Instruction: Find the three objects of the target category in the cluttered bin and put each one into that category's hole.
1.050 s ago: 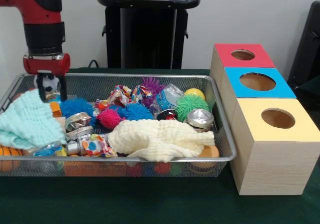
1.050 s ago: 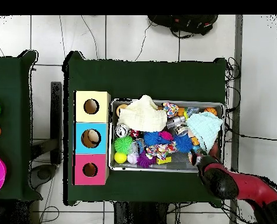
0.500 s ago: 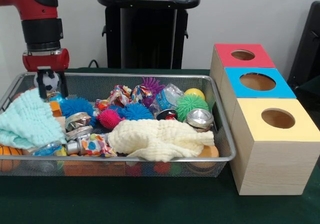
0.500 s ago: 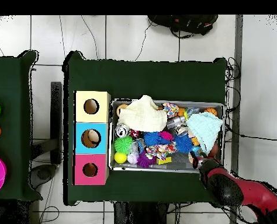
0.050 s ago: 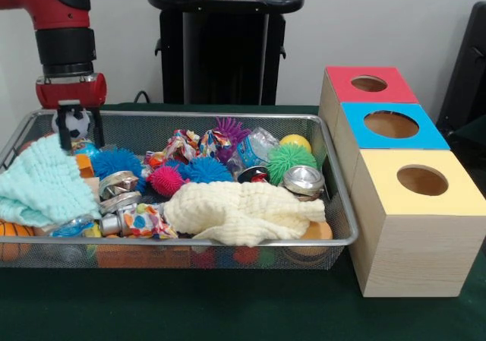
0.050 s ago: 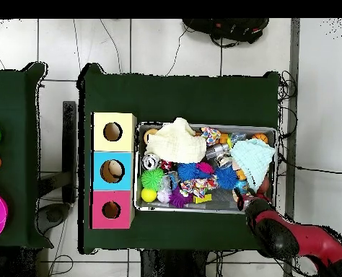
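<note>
A small black-and-white soccer ball (image 5: 74, 124) sits between the fingers of my gripper (image 5: 77, 126), which is open just above the far left corner of the wire bin (image 5: 228, 244). In the overhead view the red arm (image 6: 278, 232) covers the gripper and the ball at the bin's lower right corner (image 6: 264, 208). A yellow ball (image 5: 295, 140) lies at the bin's far right and an orange basketball (image 5: 11, 238) at its near left. The red box (image 5: 342, 84), blue box (image 5: 437, 136) and yellow box (image 5: 456, 197) stand in a row right of the bin, each with a round hole on top.
The bin also holds a mint cloth (image 5: 42, 185), a cream cloth (image 5: 243, 212), spiky balls in green (image 5: 291, 159), blue (image 5: 115, 161) and pink (image 5: 165, 180), crushed cans (image 5: 304, 180) and crumpled wrappers (image 5: 144, 221). A black pedestal (image 5: 224, 45) stands behind the bin.
The gripper has stayed at the same height with the soccer ball still between its open fingers, over the bin's far left corner. Nothing in the bin has moved.
</note>
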You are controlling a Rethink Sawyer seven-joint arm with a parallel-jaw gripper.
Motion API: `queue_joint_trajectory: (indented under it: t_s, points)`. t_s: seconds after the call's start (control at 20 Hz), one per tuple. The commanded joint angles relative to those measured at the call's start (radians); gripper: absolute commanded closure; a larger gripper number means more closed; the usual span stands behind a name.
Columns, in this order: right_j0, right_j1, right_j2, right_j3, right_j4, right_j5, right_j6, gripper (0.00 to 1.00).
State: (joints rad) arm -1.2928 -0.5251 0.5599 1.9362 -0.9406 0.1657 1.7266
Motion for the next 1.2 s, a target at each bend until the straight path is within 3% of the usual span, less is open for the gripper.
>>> queue_joint_trajectory:
  t_s: [0.05, 0.2, 0.4, 0.6, 0.7, 1.2]
  points:
    - [-0.049, 0.115, -0.064, 0.117, -0.160, 0.239, -0.329, 0.00]
    - [-0.001, 0.187, -0.101, 0.073, -0.199, 0.257, -0.322, 0.00]
    - [0.010, 0.265, -0.124, 0.018, -0.209, 0.295, -0.358, 0.00]
    - [0.026, 0.347, -0.137, -0.056, -0.171, 0.452, -0.535, 0.00]
    - [0.051, 0.377, -0.160, -0.095, -0.156, 0.498, -0.561, 0.00]
    - [0.266, 0.420, -0.286, -0.239, -0.076, 0.796, -0.618, 0.00]
